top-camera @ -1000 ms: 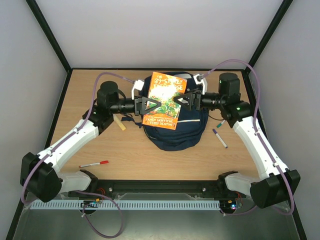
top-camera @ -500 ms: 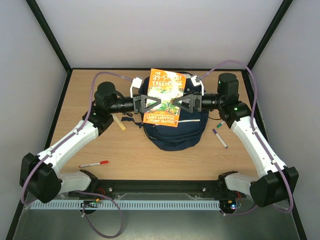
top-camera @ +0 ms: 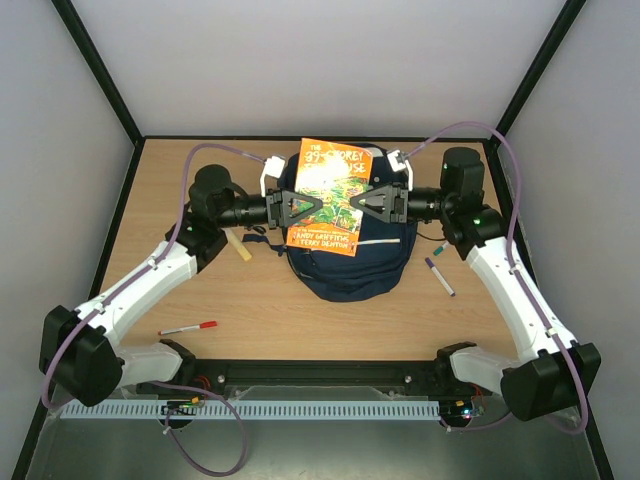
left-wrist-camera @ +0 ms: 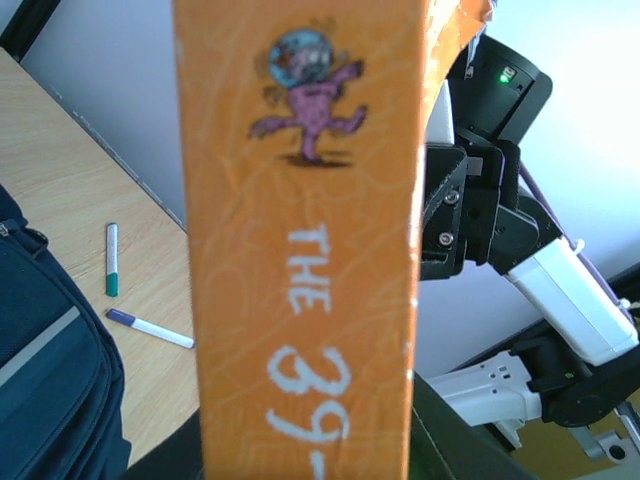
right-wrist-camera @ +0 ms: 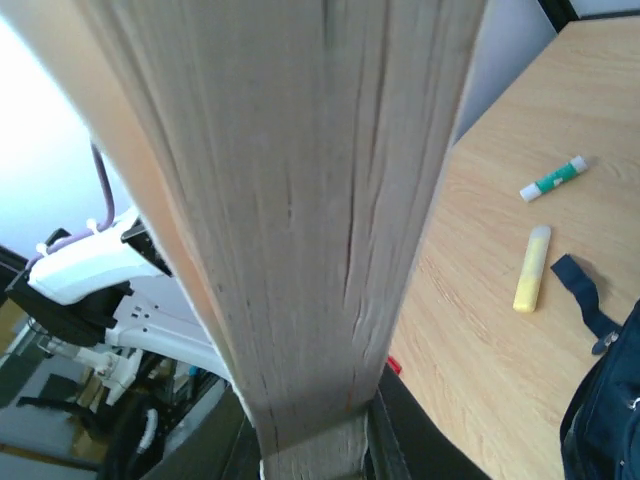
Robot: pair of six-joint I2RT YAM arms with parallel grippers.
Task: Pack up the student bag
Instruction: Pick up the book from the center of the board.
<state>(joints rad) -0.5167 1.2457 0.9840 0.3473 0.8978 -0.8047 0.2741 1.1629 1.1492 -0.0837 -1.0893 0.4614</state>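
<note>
While both arms reached in over the middle of the table (top-camera: 300, 310), the left gripper (top-camera: 303, 208) and the right gripper (top-camera: 367, 204) were each clamped on an opposite edge of the orange book (top-camera: 330, 180), holding it over the student bag (top-camera: 350, 270), which lay at the table's centre. By my reckoning the packing was barely under way: the book was not yet inside, and 4 pens, a red marker (top-camera: 188, 327), a purple marker (top-camera: 439, 277), a green marker and a yellow highlighter (top-camera: 239, 249), lay loose on the wood. Whether the bag's mouth stood open, I could not tell.
</note>
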